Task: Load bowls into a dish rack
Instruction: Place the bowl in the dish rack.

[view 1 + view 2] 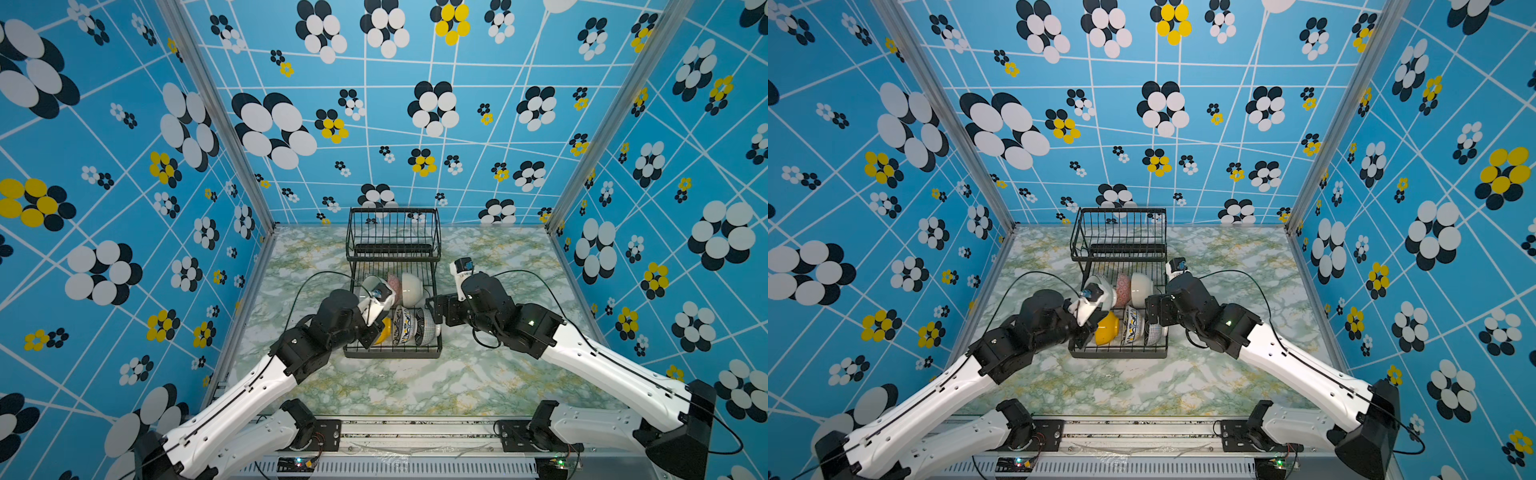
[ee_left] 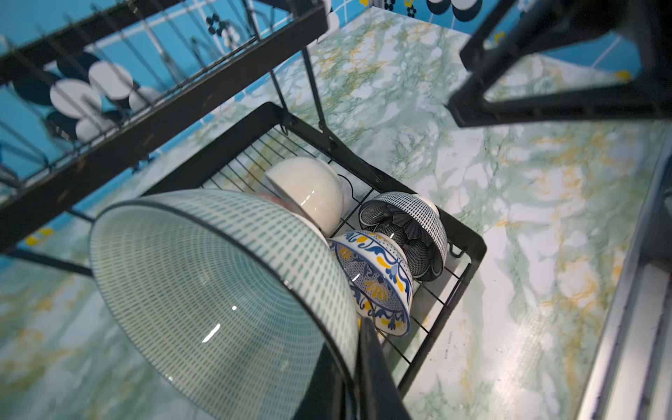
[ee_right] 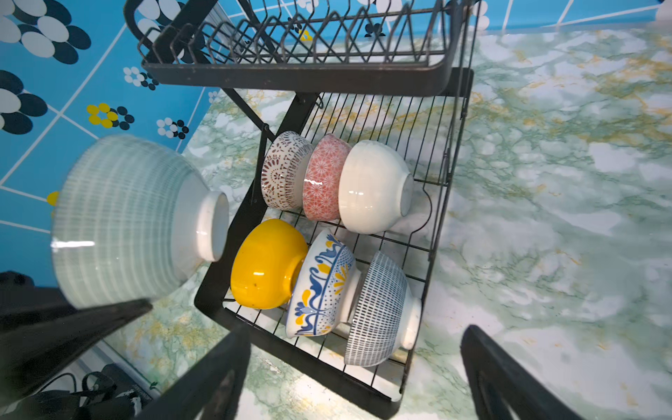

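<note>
**Container:** black wire two-tier dish rack (image 1: 392,354), mid-table on green-and-white marbled tabletop (image 3: 545,218). Raised upper basket (image 3: 291,78) sits at the rear, flat lower tray (image 3: 309,365) at the front.

**Lower tray contents:** 6 bowls in 2 rows of 3. All stand on edge btwn the wires, feet pointing to the robot's right, each leaning into its neighbour.
- Rear row, L to R: brown-and-white patterned bowl (image 3: 282,171), pink-red patterned bowl (image 3: 323,178), plain cream-white bowl (image 3: 371,187).
- Front row, L to R: glossy plain yellow bowl (image 3: 265,263), blue-and-yellow floral bowl (image 3: 320,283), black-and-white dashed bowl (image 3: 378,309). The last is at the tray's front right corner.

**Item not racked:** pale green dashed bowl w/ dark rim (image 3: 123,222). It is held in the air, tipped on its side, foot toward the rack. Position is at the tray's left edge, about level w/ the rear row. The right wrist view shows a clear gap to the brown-and-white patterned bowl.

**left gripper** (image 2: 355,338): fingers clamped down on the rim and wall of the pale green bowl, carrying it.

**right gripper** (image 3: 354,334): jaws spread wide w/ nothing gripped btwn them. It hangs at the tray's right front, close by the black-and-white dashed bowl. Contact w/ that bowl: cannot tell.
</note>
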Action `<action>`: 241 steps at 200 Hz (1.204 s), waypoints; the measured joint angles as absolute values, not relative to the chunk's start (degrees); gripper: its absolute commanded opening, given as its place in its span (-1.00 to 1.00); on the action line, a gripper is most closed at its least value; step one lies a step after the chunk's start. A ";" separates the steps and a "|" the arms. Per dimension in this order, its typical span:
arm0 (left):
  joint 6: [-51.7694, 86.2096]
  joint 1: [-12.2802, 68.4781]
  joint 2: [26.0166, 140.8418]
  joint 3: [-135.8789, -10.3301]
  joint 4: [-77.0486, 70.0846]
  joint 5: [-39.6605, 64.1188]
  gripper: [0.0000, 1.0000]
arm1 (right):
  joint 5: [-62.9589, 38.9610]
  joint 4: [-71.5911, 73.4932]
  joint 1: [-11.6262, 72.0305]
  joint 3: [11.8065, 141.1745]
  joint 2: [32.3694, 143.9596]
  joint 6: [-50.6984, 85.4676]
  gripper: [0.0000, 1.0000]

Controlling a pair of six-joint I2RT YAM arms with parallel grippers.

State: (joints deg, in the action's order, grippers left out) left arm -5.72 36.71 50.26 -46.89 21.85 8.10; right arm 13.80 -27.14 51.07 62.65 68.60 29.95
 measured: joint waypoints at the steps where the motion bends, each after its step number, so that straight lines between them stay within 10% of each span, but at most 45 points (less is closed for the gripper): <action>1: -5.10 36.12 50.11 -46.87 21.89 8.80 -1.00 | 13.78 -26.94 51.22 62.65 68.77 29.98 0.93; 118: 27.64 3.38 50.92 -34.89 14.72 54.26 -1.00 | 13.45 -17.93 62.39 63.05 80.29 34.72 0.93; 241: 22.83 -4.91 59.55 -39.20 21.04 66.02 -1.00 | 14.00 -10.09 67.75 65.23 84.62 36.27 0.93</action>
